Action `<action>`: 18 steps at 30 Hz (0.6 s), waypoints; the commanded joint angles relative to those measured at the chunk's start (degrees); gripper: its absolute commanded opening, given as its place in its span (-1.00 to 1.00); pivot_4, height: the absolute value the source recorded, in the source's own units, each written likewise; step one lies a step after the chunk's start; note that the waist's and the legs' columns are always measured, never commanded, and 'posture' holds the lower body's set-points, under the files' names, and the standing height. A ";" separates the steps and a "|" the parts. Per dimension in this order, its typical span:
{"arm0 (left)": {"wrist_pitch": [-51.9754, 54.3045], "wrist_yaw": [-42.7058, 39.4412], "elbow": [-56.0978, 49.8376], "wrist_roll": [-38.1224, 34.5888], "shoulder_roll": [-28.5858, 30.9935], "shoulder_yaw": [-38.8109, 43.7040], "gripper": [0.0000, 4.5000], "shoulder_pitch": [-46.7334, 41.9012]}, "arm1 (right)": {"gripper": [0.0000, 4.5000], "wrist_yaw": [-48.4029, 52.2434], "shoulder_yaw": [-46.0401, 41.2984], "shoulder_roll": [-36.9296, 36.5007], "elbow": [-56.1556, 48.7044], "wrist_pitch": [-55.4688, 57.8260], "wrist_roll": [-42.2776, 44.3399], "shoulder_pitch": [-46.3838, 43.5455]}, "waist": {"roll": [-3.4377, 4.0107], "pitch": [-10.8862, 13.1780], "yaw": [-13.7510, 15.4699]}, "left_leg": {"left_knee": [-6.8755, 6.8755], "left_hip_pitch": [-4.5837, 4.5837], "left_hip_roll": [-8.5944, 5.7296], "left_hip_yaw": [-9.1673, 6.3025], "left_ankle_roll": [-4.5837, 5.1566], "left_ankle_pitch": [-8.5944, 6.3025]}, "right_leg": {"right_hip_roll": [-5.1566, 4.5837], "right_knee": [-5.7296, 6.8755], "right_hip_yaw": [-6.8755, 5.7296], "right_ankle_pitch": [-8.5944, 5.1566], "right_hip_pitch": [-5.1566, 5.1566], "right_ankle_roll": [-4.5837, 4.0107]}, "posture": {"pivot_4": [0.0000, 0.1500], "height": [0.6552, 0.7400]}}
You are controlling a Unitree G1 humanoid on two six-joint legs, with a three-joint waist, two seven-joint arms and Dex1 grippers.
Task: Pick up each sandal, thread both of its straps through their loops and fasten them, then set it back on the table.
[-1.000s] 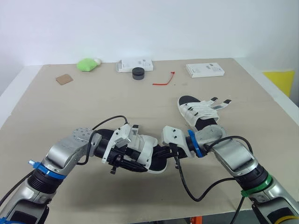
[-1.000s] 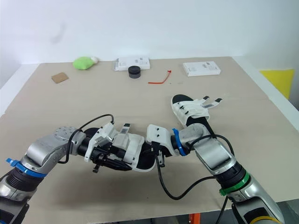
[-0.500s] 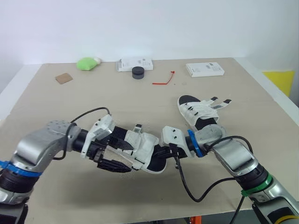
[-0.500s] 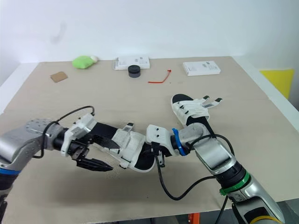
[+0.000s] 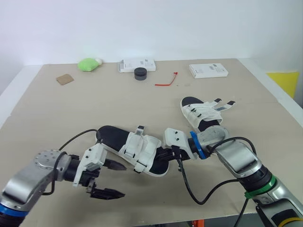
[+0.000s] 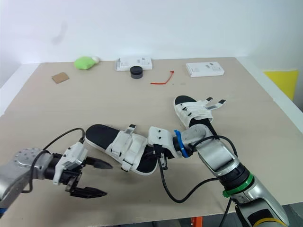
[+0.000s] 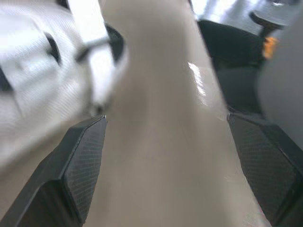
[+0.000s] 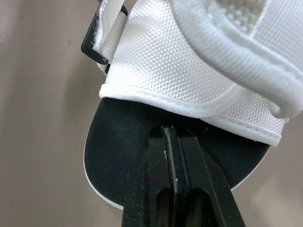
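Lying on table (image 5: 71, 109), sandal (image 5: 110, 137) (white straps (image 5: 142, 152)), left gripper (image 5: 122, 179) spread beside it, right gripper (image 8: 173, 132) pressed together against it.

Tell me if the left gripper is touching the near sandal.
Apart. The left eye view shows bare table between the open left gripper's fingertips and the near sandal.
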 commanded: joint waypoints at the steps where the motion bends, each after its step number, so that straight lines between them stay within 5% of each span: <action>1: -1.59 4.26 2.78 1.83 -3.51 -0.96 0.86 -2.08 | -1.00 0.14 4.42 -0.93 1.36 2.27 -1.47 3.17 | -0.04 0.01 0.02 | 0.00 -0.01 0.00 -0.01 0.00 0.00 | 0.02 0.00 -0.01 0.00 -0.01 0.00 | 1.00 1.00; 12: 5.82 3.80 1.94 -2.14 -4.30 -3.18 0.86 -4.51 | -1.00 -0.38 4.25 -1.21 1.18 2.73 -1.49 3.27 | -0.02 0.00 0.11 | 0.03 -0.01 -0.02 -0.05 0.02 -0.01 | 0.00 0.00 -0.05 0.01 0.03 0.03 | 1.00 1.00; 18: 11.33 4.39 2.04 -5.45 -5.18 -3.13 -0.24 -7.48 | -1.00 -0.55 4.23 -1.17 1.23 2.79 -1.45 3.37 | -0.03 -0.01 0.14 | 0.06 -0.01 -0.02 -0.05 0.02 -0.01 | 0.01 0.00 -0.05 0.03 0.04 0.05 | 1.00 1.00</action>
